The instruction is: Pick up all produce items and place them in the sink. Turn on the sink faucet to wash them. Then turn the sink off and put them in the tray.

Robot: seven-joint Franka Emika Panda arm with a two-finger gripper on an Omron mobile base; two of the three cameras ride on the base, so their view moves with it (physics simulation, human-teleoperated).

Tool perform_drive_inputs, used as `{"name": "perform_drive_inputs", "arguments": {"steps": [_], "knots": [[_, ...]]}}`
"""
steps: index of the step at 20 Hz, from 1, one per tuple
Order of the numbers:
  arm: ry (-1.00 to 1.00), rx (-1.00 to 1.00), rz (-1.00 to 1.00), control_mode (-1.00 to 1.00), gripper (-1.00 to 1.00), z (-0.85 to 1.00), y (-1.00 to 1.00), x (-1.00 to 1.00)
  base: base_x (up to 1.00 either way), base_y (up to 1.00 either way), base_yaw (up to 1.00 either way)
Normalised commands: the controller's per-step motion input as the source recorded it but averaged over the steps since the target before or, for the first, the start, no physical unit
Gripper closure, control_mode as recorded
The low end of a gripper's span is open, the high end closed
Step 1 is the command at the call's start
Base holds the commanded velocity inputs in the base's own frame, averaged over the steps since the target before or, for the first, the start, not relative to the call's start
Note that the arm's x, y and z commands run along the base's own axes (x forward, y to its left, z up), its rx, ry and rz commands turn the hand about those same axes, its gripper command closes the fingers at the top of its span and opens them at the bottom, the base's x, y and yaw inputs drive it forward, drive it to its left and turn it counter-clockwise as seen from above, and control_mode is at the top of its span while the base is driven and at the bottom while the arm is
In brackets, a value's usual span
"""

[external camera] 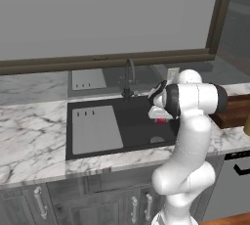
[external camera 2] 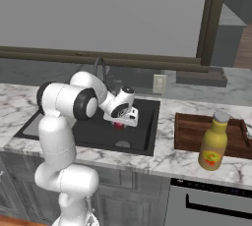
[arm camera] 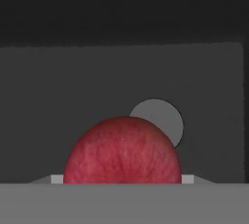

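The claw [external camera 2: 119,123] hangs over the right part of the black sink [external camera: 132,121], pinching the red apple [arm camera: 122,151] between its tips, as the hand view shows the fruit filling the space between them with the sink floor and the round drain [arm camera: 163,119] beyond. The faucet [external camera: 129,77] stands at the sink's back rim, and a light-grey panel [external camera: 95,129] covers the sink's left part. On the marble counter [external camera 2: 167,158] to the right of the sink lies the brown tray [external camera 2: 189,130], with a yellow bottle [external camera 2: 213,142] standing in front of it.
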Motion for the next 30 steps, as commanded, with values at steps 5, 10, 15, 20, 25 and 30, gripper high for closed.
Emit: {"name": "perform_drive_inputs", "arguments": {"steps": [5,10,15,20,25,30], "knots": [[0.00,-0.04,0.04,-1.00,1.00,-0.24,-0.01,0.32,0.00,0.00,0.00],[0.00,-0.04,0.01,-1.00,1.00,-0.29,0.00,0.31,0.00,0.00,0.00],[0.01,-0.02,0.00,-1.00,1.00,-0.22,0.00,0.27,0.00,0.00,0.00],[0.01,-0.02,0.00,-1.00,1.00,-0.19,0.00,0.26,0.00,0.00,0.00],[0.00,-0.01,0.00,-1.00,1.00,-0.23,0.00,0.24,0.00,0.00,0.00],[0.02,-0.02,0.00,-1.00,1.00,-0.21,0.00,0.20,0.00,0.00,0.00]]}}
